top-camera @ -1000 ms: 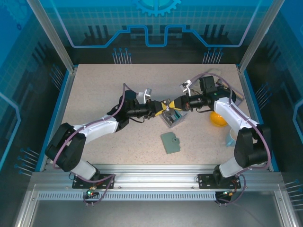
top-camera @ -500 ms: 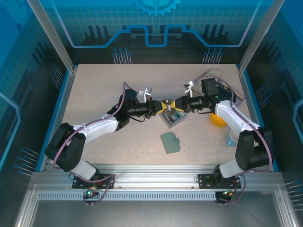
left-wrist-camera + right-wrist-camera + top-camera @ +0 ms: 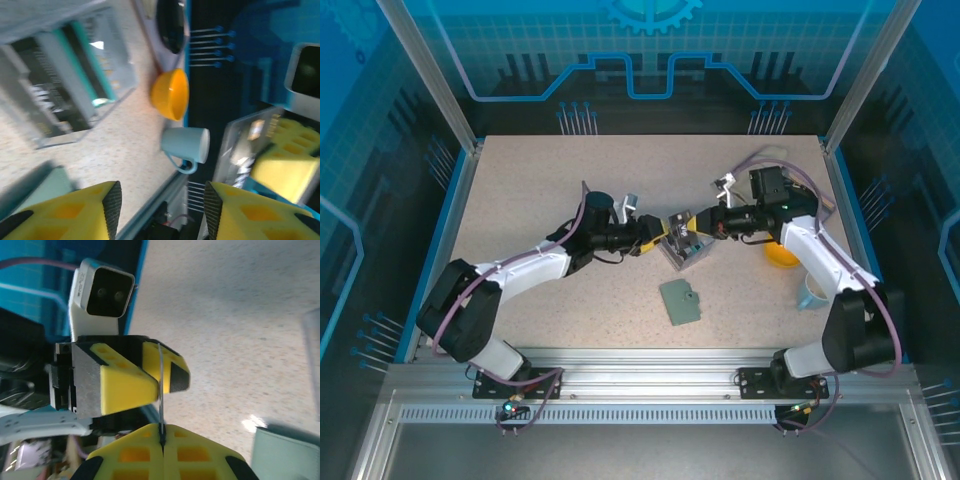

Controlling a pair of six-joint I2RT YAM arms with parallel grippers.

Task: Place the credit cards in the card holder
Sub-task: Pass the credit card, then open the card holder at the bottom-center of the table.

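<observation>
The thin, stiff plastic credit card (image 3: 160, 390) shows edge-on in the right wrist view. It is pinched between the closed yellow fingers of the right gripper (image 3: 162, 434) and reaches up between the parted fingers of the left gripper (image 3: 150, 374). The left wrist view shows the left gripper's own jaws standing apart. Beyond them is a clear plastic box (image 3: 65, 85) holding more dark and teal cards, too blurred to count. From above, the two grippers meet tip to tip over that box. The flat grey-green card holder (image 3: 681, 301) lies on the table nearer the bases, apart from the box. The speckled beige table (image 3: 520, 190) sits inside blue-lit panels on an aluminium frame. There is one orange bowl (image 3: 780, 252), one pale blue mug (image 3: 810, 293), one box and one card holder.
</observation>
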